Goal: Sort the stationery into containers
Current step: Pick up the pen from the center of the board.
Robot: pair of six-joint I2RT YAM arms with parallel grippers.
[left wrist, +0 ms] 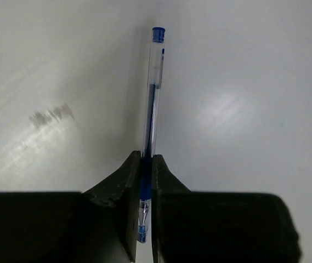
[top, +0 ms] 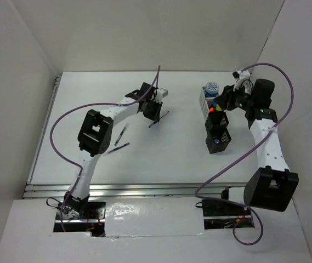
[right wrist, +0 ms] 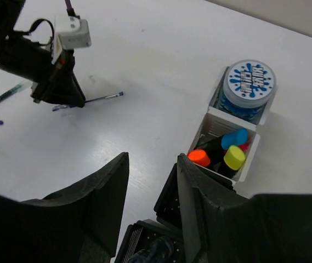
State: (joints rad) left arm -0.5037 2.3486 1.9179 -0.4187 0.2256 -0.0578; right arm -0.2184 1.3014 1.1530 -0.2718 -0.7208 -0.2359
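On the near part of the desk (top: 172, 159), a purple pen (top: 120, 147) and a green pen (top: 123, 133) lay loose beside the left arm. Further out, the left pincer (left wrist: 146, 159) was closed tight on a blue pen (left wrist: 154, 93), which pointed away, low at the desk. At the right, the right pincer (right wrist: 152, 159) hung over the bins, fingers apart, holding nothing. The black bins (top: 224, 131) stood nearest. Behind them the white bin (right wrist: 200, 133) held highlighters (right wrist: 234, 157), and farthest a round blue tub (right wrist: 249, 82) sat in a white compartment.
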